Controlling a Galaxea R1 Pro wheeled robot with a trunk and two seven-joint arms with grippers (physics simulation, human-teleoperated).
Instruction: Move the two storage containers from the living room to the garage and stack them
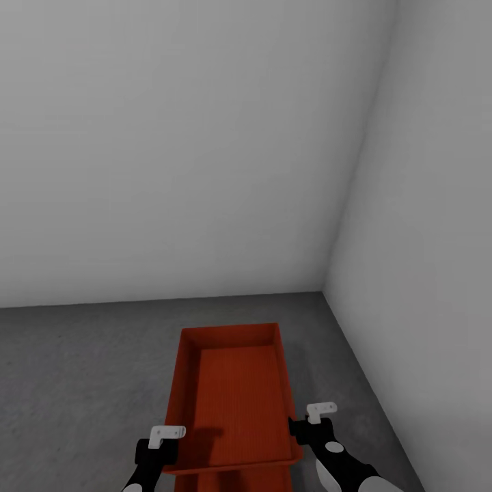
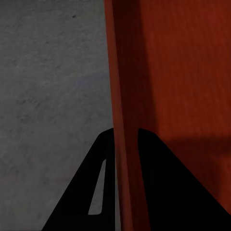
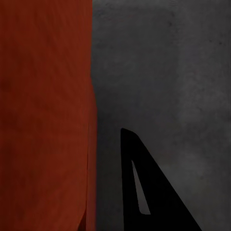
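Note:
One orange-red storage container (image 1: 236, 396) lies lengthwise ahead of me over the garage's dark-grey concrete floor (image 1: 75, 369). A strip of the same orange-red (image 1: 232, 482) shows under its near rim; I cannot tell whether that is the other container. My left gripper (image 1: 171, 444) is on the left long wall; in the left wrist view (image 2: 126, 130) its two black fingers pinch that wall. My right gripper (image 1: 301, 430) is at the right long wall. In the right wrist view one black finger (image 3: 144, 192) stands outside the container (image 3: 43, 115), floor showing between them; the other finger is hidden.
Two plain pale-grey walls meet in a corner (image 1: 324, 290) just beyond the container's far end. The right wall (image 1: 424, 239) runs close along my right arm. More bare concrete stretches off to the left.

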